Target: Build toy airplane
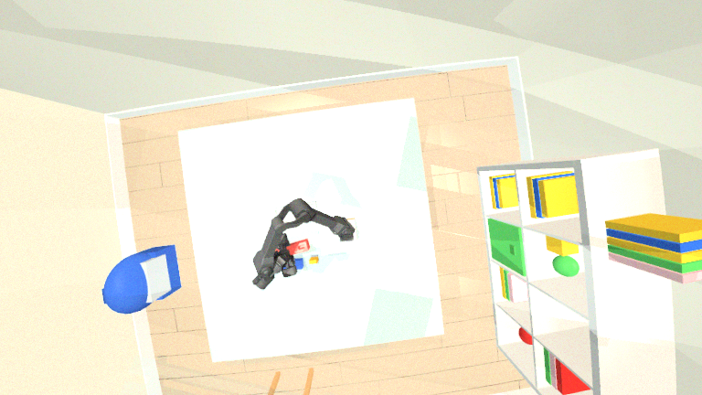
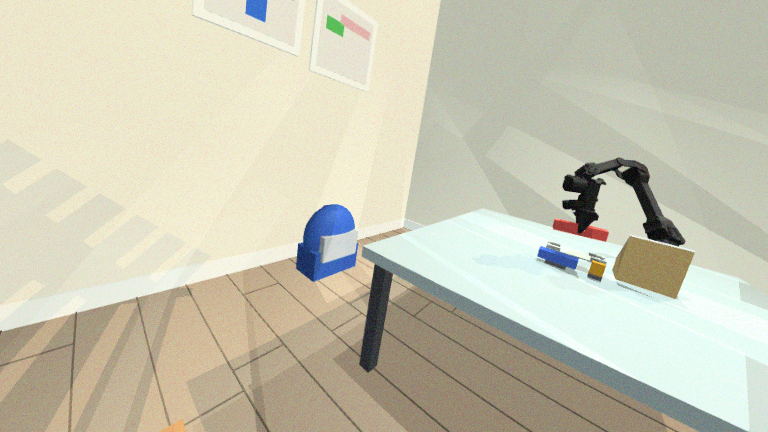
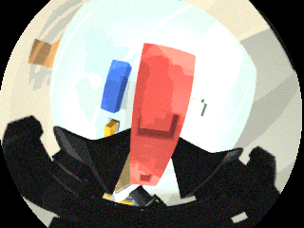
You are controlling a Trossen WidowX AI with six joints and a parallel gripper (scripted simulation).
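The red fuselage (image 1: 300, 247) (image 2: 596, 233) (image 3: 163, 85) is between the fingers of my gripper (image 2: 581, 225) (image 3: 152, 132), which is shut on it and holds it above the table. The fuselage's large socket and small tail socket face up in the wrist view. The blue wing (image 1: 299, 263) (image 2: 557, 257) (image 3: 115, 87) rests low beside it. The small yellow-orange tail fin (image 1: 313, 260) (image 2: 596, 268) (image 3: 111, 127) is in line with the wing. The pale jig (image 2: 553, 246) shows behind the wing in the exterior view; its cradle is too small and washed out to make out fully.
A tan box-like block (image 2: 654, 267) stands near the arm's base, beyond the tail fin. A small dark piece (image 3: 204, 106) shows to the right of the fuselage in the wrist view. The pale table (image 2: 487, 280) carries it all. A shelf (image 1: 587, 266) stands off the table.
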